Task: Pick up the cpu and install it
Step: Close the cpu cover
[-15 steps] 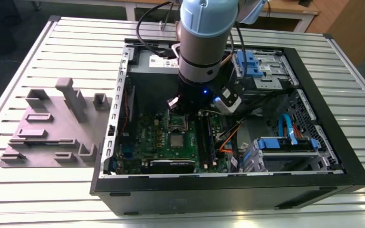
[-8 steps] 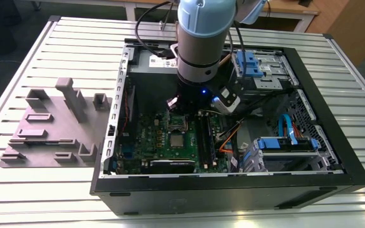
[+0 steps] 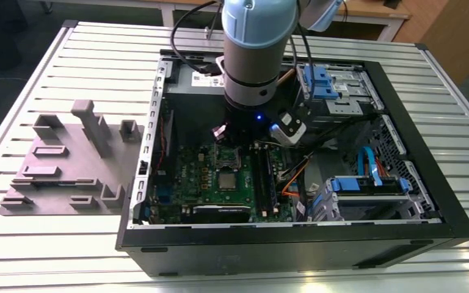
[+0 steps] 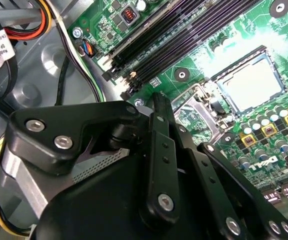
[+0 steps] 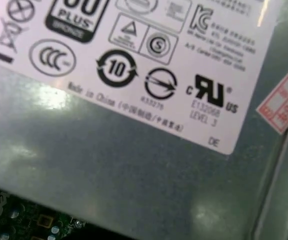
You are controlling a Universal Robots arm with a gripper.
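Cpu (image 4: pixel 251 85) flat on motherboard (image 4: pixel 234 30), socket frame (image 4: pixel 196 102) alongside, partly hidden

A slatted metal table (image 3: pixel 47 244) fronts wooden furniture (image 3: pixel 442 30).

Arm (image 3: pixel 255 49) cut off at the exterior view's top, hiding the motherboard's (image 3: pixel 190 177) far edge; label (image 5: pixel 149 60) cropped in the first wrist view.
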